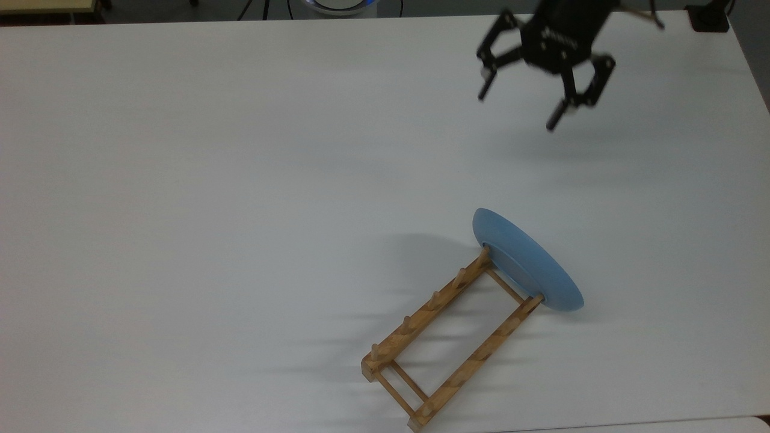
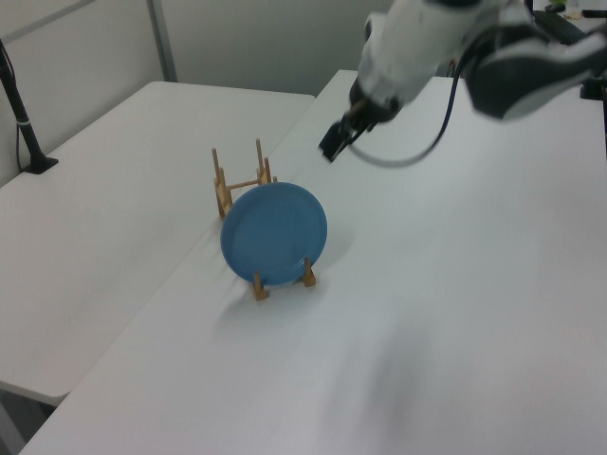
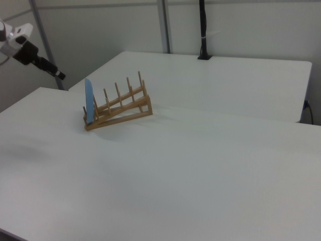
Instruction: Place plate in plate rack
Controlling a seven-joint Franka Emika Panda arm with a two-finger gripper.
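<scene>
So the plate (image 1: 529, 261) is sitting in the plate rack (image 1: 448, 340), standing up on its edge at the very end slot. In the top view that's the rack's upper-right end, with the blue disc leaning against the last pair of pegs. In the left view you get the plate (image 2: 274, 234) nearly face-on, round and blue, with the rack (image 2: 239, 185) running off behind it. The right view shows it edge-on, a thin blue sliver (image 3: 89, 101) at the right view's left end of the wooden rack (image 3: 119, 106), pretty much upright.

The hand (image 1: 522, 108) is up near the top edge of the top view, well apart from the plate, with its two black fingers (image 1: 486, 84) spread wide and nothing between them. It hangs above the white surface (image 1: 240, 180), touching nothing. In the left view the hand (image 2: 334, 147) sits above and right of the plate, clear of it.

Everything rests on that same white surface.
</scene>
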